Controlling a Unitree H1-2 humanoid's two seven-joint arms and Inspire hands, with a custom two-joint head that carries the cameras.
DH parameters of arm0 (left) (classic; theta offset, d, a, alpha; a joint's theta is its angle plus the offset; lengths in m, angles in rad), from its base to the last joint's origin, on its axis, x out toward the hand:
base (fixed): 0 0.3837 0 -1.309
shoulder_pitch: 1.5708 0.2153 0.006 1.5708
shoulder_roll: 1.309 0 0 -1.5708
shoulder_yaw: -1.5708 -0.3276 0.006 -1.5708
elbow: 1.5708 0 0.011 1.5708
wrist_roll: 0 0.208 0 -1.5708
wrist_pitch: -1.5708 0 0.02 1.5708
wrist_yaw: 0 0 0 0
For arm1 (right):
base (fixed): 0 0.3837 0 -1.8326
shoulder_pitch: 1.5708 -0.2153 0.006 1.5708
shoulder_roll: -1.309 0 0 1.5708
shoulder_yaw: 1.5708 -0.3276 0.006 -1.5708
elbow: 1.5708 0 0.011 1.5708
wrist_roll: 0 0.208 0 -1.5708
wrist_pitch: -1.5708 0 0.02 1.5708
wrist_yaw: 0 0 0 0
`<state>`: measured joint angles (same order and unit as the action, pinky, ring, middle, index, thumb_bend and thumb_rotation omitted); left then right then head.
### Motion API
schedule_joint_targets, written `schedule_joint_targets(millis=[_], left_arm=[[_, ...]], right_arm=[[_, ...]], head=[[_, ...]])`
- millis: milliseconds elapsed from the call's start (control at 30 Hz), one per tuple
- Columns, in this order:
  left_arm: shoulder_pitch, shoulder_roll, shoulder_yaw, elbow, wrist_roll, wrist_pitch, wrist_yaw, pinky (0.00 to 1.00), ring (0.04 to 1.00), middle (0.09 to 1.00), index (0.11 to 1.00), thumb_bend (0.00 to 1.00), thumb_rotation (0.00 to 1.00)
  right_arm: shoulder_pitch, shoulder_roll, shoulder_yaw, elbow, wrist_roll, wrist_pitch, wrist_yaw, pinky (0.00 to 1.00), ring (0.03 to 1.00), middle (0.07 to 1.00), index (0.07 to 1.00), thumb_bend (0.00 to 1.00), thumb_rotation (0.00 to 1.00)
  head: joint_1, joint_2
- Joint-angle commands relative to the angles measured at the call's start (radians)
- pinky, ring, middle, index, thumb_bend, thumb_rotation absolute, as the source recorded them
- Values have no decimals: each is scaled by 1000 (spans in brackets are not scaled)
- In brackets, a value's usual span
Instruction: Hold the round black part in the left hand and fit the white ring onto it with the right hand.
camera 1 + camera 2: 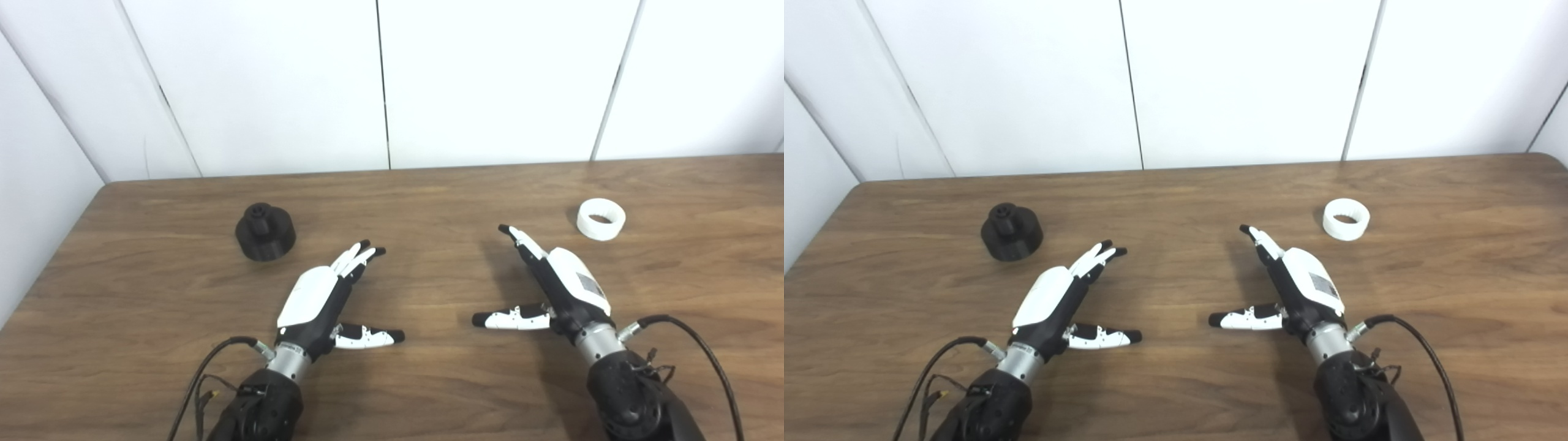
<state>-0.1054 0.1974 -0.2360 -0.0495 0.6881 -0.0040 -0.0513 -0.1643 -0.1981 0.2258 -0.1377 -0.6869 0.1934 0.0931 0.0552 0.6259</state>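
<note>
The round black part (265, 231) stands on the wooden table (429, 202) at the left, with a small hub on top. The white ring (601, 218) lies flat on the table at the right. My left hand (324, 297) is open and empty, fingers stretched out, thumb to the side, a little to the near right of the black part. My right hand (551, 282) is open and empty too, fingers pointing up and left, near and left of the ring. Neither hand touches either thing.
White wall panels (380, 79) stand behind the table's far edge. The table's left edge (55, 251) runs well to the left of the black part. Cables (704, 349) trail from both wrists.
</note>
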Motion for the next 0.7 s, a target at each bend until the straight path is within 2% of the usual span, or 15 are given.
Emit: schedule_joint_targets(millis=[0, 667], left_arm=[[-38, 8, 7, -35, -2, -10, 14, 838, 970, 996, 901, 892, 327], [-32, 8, 7, -38, -5, -6, 10, 835, 964, 995, 902, 895, 330]], right_arm=[[-44, 1, -6, -46, 2, -11, -7, 909, 911, 955, 951, 910, 388], [-38, -1, -4, -48, -2, -10, -6, 899, 907, 953, 949, 914, 398]], head=[[1, 1], [6, 8]])
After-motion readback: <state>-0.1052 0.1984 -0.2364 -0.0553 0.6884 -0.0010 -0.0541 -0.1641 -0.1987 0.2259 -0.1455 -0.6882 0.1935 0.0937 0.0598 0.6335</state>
